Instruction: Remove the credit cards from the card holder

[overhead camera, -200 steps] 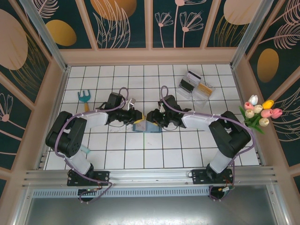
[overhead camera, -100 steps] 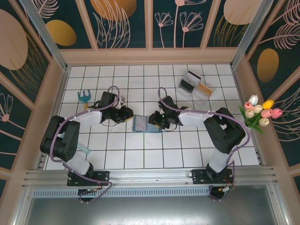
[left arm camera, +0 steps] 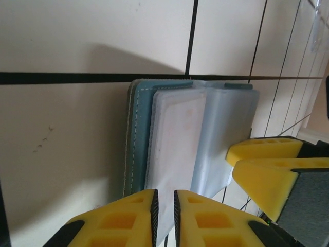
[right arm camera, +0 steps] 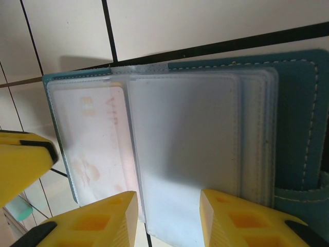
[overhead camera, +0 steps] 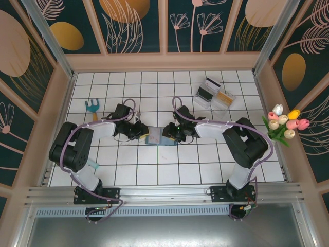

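Observation:
The teal card holder [overhead camera: 157,136] lies open on the white tiles between my two grippers. Its frosted sleeves fan out in the left wrist view [left arm camera: 136,134] and the right wrist view [right arm camera: 298,118]. One sleeve holds a whitish credit card [right arm camera: 95,139] with faint pink print, also seen from the left wrist [left arm camera: 175,134]. My left gripper [overhead camera: 143,133] sits at the holder's left edge, its jaws a narrow slit [left arm camera: 164,206] with that sleeve's near edge showing in it. My right gripper [overhead camera: 165,134] stands open, its jaws astride an empty-looking sleeve [right arm camera: 168,211].
A clear plastic tray [overhead camera: 215,95] with cards in it stands at the back right. A small teal garden fork [overhead camera: 93,107] lies at the left. Artificial tulips [overhead camera: 285,122] lean on the right wall. Wooden walls close in the tiled floor.
The left gripper had drawn back to the left of the holder half a second ago and is now back at its left edge. The right gripper has stayed on the holder.

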Robot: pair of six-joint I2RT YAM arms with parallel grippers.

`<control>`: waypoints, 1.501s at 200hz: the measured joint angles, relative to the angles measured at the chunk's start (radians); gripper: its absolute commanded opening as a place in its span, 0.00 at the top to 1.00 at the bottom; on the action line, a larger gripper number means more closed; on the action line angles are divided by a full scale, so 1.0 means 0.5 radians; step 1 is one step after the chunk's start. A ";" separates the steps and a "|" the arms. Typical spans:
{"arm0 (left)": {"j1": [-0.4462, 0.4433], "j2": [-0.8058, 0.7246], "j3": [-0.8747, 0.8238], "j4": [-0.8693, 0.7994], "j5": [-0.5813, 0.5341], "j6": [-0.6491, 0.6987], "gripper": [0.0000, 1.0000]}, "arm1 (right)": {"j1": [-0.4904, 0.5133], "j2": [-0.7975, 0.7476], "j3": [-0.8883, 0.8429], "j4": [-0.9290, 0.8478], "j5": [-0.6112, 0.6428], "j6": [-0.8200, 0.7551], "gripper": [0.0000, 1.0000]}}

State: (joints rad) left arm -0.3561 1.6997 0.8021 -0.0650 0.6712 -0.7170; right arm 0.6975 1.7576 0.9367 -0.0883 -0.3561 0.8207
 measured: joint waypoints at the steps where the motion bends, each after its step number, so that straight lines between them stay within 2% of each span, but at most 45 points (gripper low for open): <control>1: 0.000 0.001 0.000 0.000 0.000 0.001 0.80 | 0.000 0.000 0.000 0.000 0.000 -0.001 0.62; 16: -0.008 0.002 0.000 -0.005 -0.008 0.011 0.76 | 0.002 0.002 0.008 -0.014 0.001 -0.001 0.61; 78: -0.008 0.043 0.002 -0.021 -0.044 0.020 0.77 | 0.009 0.003 0.011 -0.034 0.008 -0.001 0.62; 126: -0.008 0.063 0.002 -0.019 -0.034 0.019 0.86 | 0.011 0.003 0.011 -0.035 0.016 -0.001 0.61; 181: -0.008 0.062 0.004 -0.021 -0.028 0.020 0.88 | 0.014 0.003 0.012 -0.037 0.024 -0.002 0.61; 215: -0.008 0.059 0.008 -0.021 -0.015 0.035 0.96 | 0.014 0.003 0.013 -0.040 0.030 -0.001 0.62; 300: -0.064 -0.055 0.008 0.126 0.214 0.009 0.91 | 0.014 0.003 0.014 -0.050 0.030 0.000 0.62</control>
State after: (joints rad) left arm -0.3882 1.6722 0.8059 -0.0021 0.7780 -0.7124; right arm 0.7048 1.7592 0.9440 -0.1131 -0.3412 0.8207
